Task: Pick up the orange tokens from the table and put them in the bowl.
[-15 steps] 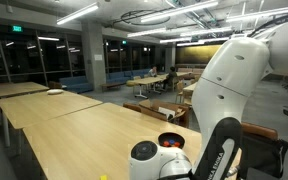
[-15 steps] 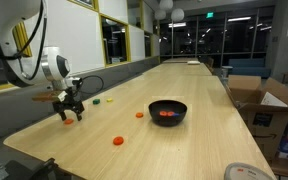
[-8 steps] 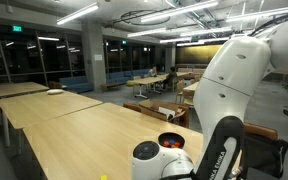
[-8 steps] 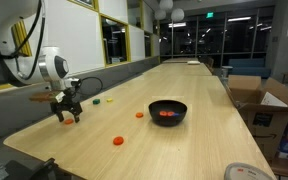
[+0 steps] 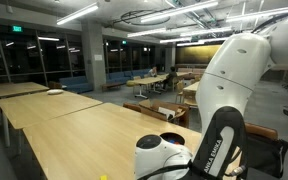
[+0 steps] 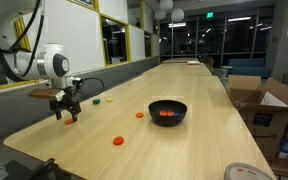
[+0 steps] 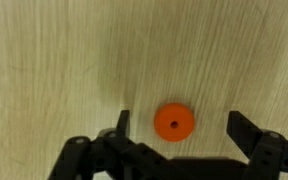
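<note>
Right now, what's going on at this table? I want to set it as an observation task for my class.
A robot arm's tool hangs open, low over the table. In the wrist view, one orange token lies between its fingers, not yet gripped. Four other tokens lie loose on the wood, and the black bowl already holds something orange.

Slight shift of gripper (image 6: 65, 116) away from bowl (image 6: 167, 111) in an exterior view — sideways displacement of white arm joint (image 5: 162, 157), now partly covering the bowl visible there before
</note>
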`<state>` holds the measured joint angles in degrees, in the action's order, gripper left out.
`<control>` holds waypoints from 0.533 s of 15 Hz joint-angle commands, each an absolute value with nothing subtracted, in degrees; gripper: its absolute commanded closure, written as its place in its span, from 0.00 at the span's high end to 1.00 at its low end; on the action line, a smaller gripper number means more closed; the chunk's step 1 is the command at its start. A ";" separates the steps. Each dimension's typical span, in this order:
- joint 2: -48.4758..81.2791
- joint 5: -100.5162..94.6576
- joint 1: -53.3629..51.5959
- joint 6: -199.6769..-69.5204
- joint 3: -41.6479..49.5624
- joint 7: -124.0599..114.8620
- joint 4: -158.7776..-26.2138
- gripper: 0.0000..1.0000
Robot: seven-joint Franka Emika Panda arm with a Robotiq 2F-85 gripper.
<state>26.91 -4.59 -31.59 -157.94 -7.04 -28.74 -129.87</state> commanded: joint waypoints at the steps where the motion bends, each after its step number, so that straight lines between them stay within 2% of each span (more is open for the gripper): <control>1: 24.88 -2.86 -29.78 -157.18 -8.31 -26.77 -130.97 1.00; 8: 26.20 -3.71 -29.94 -155.11 -7.62 -27.56 -129.24 1.00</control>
